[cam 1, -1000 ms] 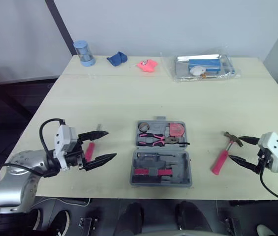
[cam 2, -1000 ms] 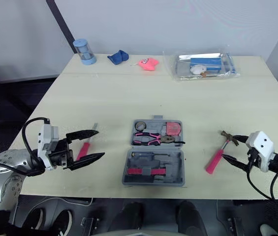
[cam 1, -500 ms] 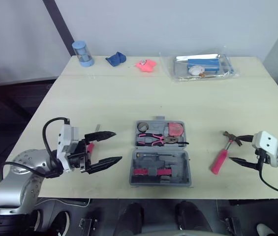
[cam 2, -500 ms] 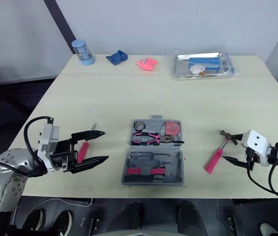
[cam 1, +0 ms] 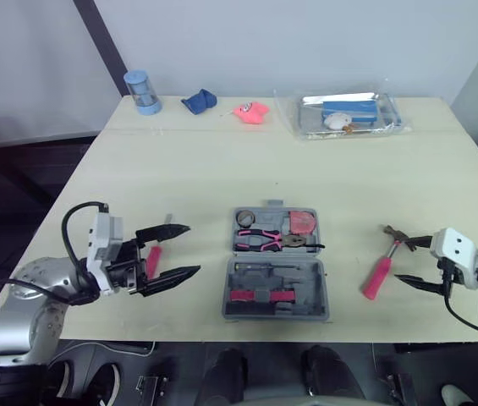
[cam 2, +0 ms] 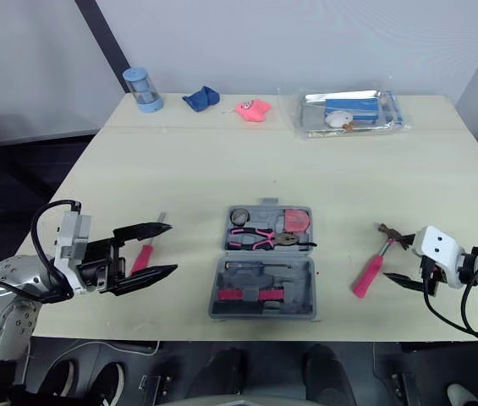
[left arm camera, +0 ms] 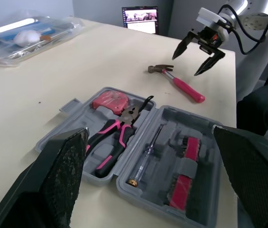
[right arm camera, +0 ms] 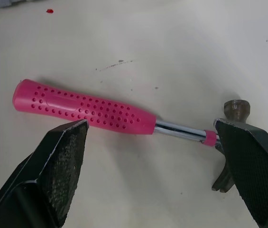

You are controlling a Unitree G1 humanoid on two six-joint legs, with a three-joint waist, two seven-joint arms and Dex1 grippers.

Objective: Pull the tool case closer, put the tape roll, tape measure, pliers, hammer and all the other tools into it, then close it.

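tool case (cam 1: 316,293): grey | hammer (right arm camera: 106,114): pink dotted handle | pliers (left arm camera: 109,138): pink-black | table (cam 1: 222,169): cream

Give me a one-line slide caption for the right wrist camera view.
Open right gripper lined up on the pink-handled hammer, which lies flat on the beige table.

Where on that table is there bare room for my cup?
The widest bare stretch of table lies between the tool case and the back row, from blue jar to clear packet. A narrower strip separates case and hammer. The front is crowded: left tool by the screwdriver, right tool at the hammer.
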